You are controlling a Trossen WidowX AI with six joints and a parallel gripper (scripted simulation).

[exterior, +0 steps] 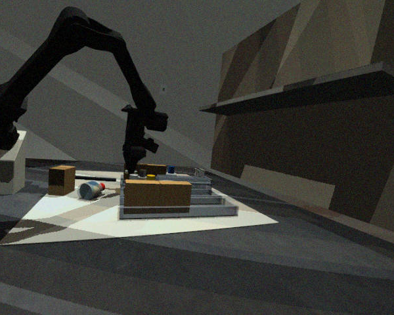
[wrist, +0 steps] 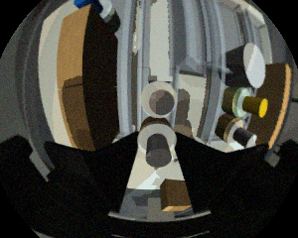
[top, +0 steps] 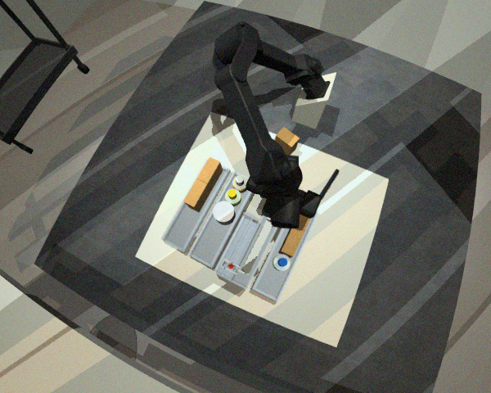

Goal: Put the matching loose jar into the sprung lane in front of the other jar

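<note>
- The sprung lane (top: 249, 237) is the landmark: a grey channel, third of four parallel grey lanes on the pale mat (top: 343, 270), with a small red-marked mechanism (top: 231, 265) at one end.
- The gripper (wrist: 159, 149) hangs over the opposite end of that lane, its black fingers clamped on a pale jar with a brownish lid (wrist: 159, 145), seen from above in the wrist view.
- A second jar of the same look (wrist: 160, 99) stands just ahead of the held one, inside the lane; whether the two touch cannot be told.
- In the top view the arm (top: 254, 135) covers this end of the lane, so both jars are hidden there.
- In the lane to one side of the sprung lane stand a large white-topped jar (top: 223, 211), a yellow-lidded jar (top: 232, 196) and a small grey-lidded one (top: 239, 182), in a row.
- Beyond that lane, the outermost lane holds a long tan box (top: 202, 182).
- In the lane on the sprung lane's other side are a tan box (top: 295, 237) and a blue-lidded jar (top: 281, 262).
- Off the lanes, near the arm's pale pedestal (exterior: 7, 169), a brown cube (exterior: 61, 179) sits on the mat, and a red-capped jar (exterior: 90, 189) lies on its side between the cube and the lanes.
</note>
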